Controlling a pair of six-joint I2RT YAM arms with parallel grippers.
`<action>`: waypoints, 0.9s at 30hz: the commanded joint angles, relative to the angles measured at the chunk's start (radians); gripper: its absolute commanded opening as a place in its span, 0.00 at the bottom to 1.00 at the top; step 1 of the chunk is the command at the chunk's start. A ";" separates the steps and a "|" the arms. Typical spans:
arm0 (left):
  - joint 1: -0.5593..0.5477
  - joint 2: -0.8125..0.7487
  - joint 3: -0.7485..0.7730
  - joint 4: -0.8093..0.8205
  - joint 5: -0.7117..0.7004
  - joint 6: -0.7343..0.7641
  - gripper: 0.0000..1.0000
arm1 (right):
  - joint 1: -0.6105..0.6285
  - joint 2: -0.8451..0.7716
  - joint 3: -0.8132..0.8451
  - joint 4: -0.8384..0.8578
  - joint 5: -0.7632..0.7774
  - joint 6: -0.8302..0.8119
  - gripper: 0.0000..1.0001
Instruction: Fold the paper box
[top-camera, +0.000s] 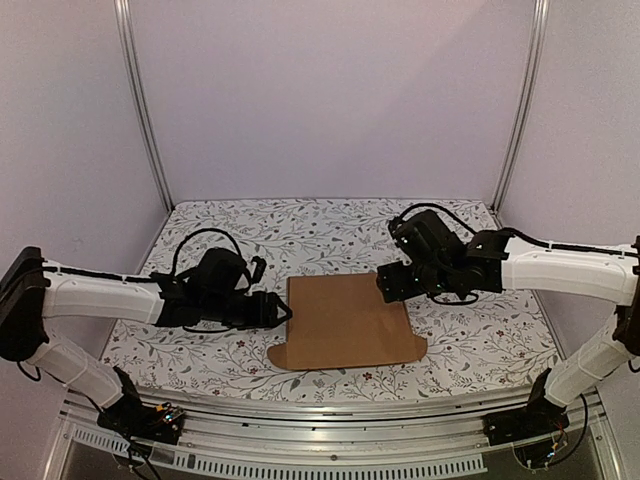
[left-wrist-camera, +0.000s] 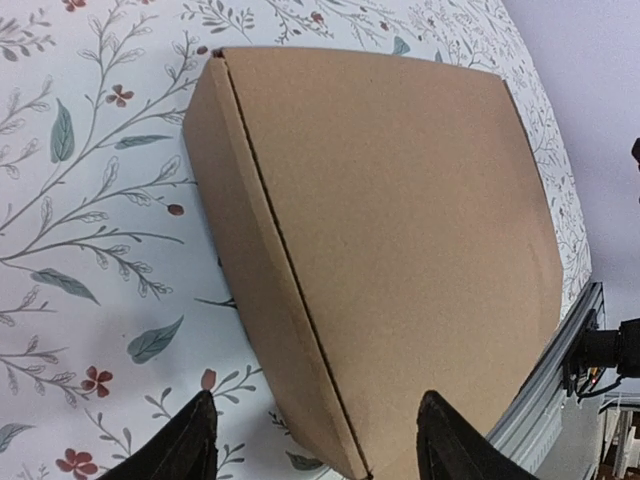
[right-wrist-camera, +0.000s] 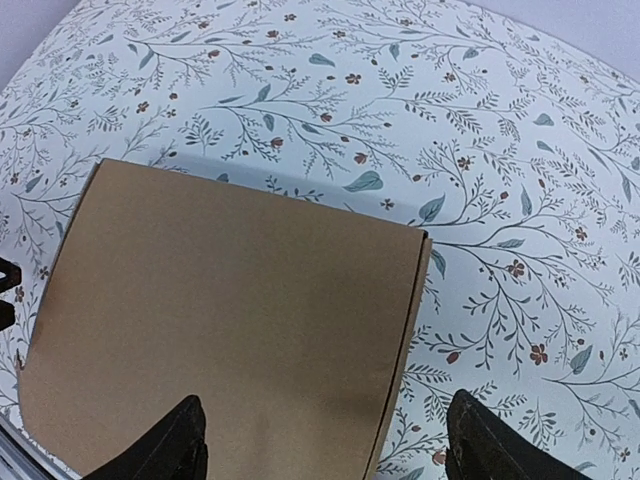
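Left gripper (top-camera: 278, 310): fingers (left-wrist-camera: 190, 445) spread apart, clamping nothing. It sits at the left edge of the paper box (top-camera: 345, 322), and in the wrist view the box's folded side edge runs between the fingertips. Right gripper (top-camera: 385, 283): jaws also wide apart and empty, positioned at the box's far right corner. The box lies flat on the floral table cover (top-camera: 300, 230), midway between the arms. Small rounded tabs poke out at both near corners.
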 joint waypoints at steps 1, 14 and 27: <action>0.056 0.083 0.024 0.114 0.122 -0.013 0.66 | -0.112 -0.005 -0.073 0.003 -0.184 -0.024 0.81; 0.116 0.191 0.054 0.121 0.149 -0.020 0.66 | -0.340 0.097 -0.217 0.242 -0.550 0.086 0.63; 0.120 0.239 0.048 0.140 0.171 -0.025 0.66 | -0.432 0.191 -0.305 0.415 -0.660 0.167 0.39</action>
